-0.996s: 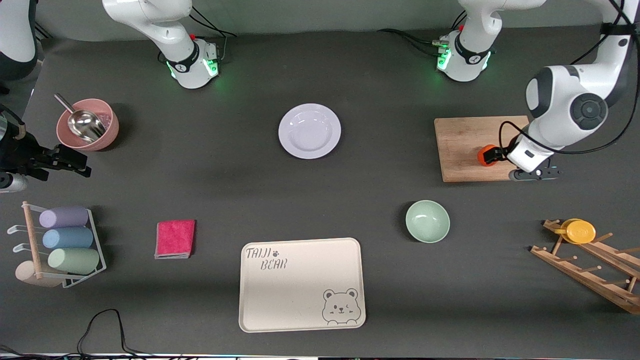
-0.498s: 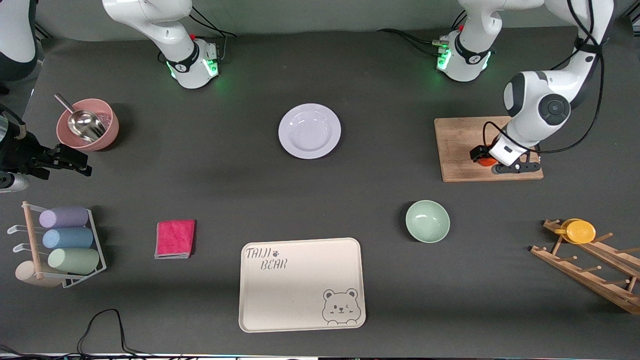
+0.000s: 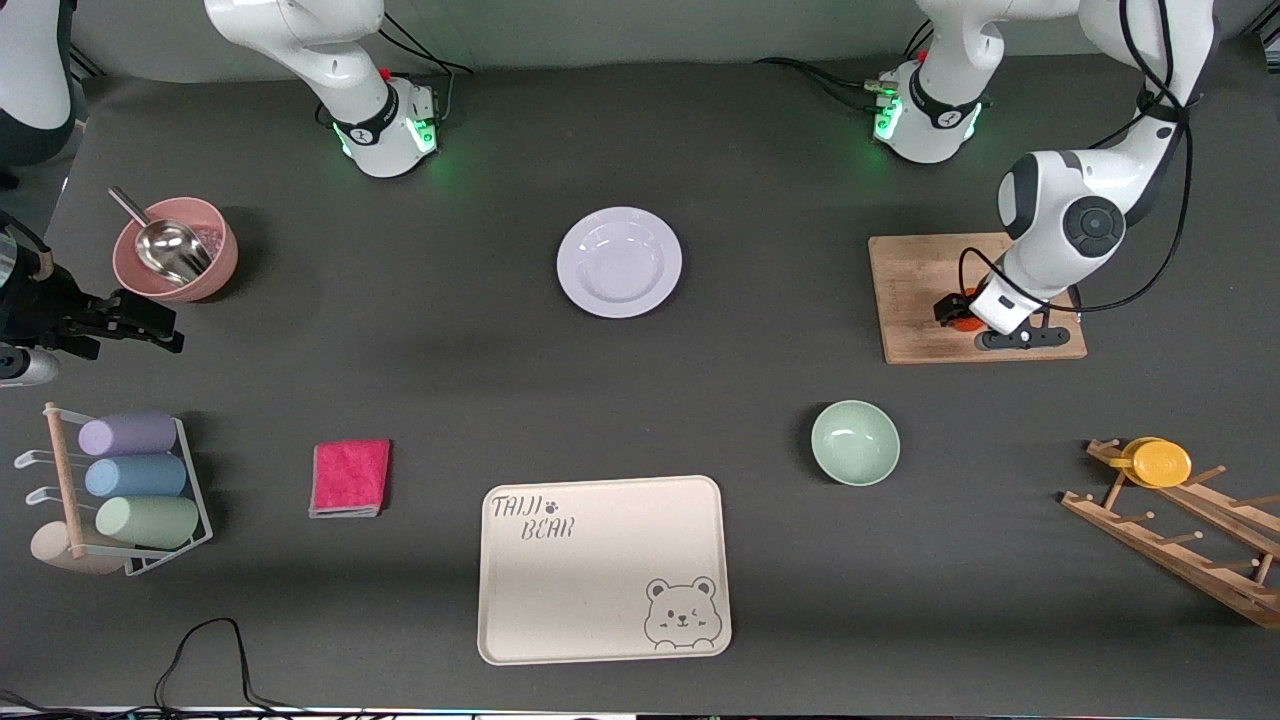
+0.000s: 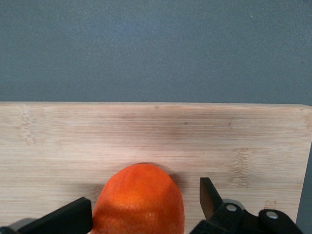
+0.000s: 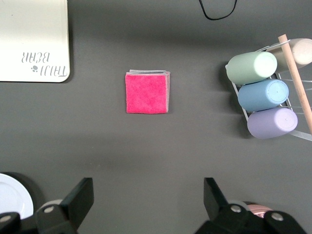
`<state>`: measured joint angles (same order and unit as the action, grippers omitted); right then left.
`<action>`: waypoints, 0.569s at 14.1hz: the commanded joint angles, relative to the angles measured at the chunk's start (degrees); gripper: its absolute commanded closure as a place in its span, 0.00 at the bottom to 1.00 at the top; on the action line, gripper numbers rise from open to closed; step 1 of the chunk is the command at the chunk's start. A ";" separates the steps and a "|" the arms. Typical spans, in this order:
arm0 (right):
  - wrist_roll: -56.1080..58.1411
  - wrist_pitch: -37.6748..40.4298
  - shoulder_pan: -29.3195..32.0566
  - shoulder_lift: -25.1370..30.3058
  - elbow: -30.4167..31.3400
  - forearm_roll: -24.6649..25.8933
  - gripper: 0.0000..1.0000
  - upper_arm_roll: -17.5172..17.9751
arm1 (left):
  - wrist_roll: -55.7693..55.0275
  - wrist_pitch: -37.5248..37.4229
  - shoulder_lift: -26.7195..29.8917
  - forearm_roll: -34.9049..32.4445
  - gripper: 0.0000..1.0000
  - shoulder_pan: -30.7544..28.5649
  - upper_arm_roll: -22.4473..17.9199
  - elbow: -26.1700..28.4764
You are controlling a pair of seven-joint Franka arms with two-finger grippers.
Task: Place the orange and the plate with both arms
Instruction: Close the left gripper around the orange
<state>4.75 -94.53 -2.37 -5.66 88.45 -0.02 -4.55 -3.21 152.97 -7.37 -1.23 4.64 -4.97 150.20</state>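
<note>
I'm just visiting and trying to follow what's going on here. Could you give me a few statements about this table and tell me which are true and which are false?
1. The orange sits on the wooden cutting board. True.
2. The left gripper has its open fingers on either side of the orange. True.
3. The plate holds the orange. False: the plate is bare, lying in the middle of the table.
4. The right gripper is holding the pink cloth. False: it hangs open above the table, and the cloth lies flat by itself.
5. The green bowl lies nearer to the front camera than the cutting board. True.
</note>
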 commanded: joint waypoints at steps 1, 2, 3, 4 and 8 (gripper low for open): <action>-1.32 0.57 -0.27 -0.23 -0.56 0.46 0.00 -0.20 | -0.13 -0.30 1.21 0.00 0.00 0.64 -0.04 0.18; -1.24 0.57 -0.27 -0.23 -0.56 0.46 0.00 -0.20 | -0.04 -1.70 1.92 0.00 0.00 0.64 -0.13 0.01; -1.24 0.57 -0.18 -0.23 -0.56 0.46 0.00 -0.29 | -0.13 -3.37 2.53 0.00 0.00 0.64 -0.13 -0.34; -1.06 0.57 -0.18 -0.23 -0.56 0.37 0.00 -0.46 | -0.04 -3.99 2.80 0.00 0.00 0.72 -0.13 -0.52; -0.88 0.57 -0.27 -0.23 -0.56 0.19 0.00 -0.99 | -0.13 -3.82 2.36 -0.09 0.00 0.72 -0.13 -0.52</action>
<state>4.75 -94.52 -2.35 -5.69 88.45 -0.02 -5.25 -3.19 150.35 -5.92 -1.23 4.70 -4.93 149.51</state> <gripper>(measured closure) 0.000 0.000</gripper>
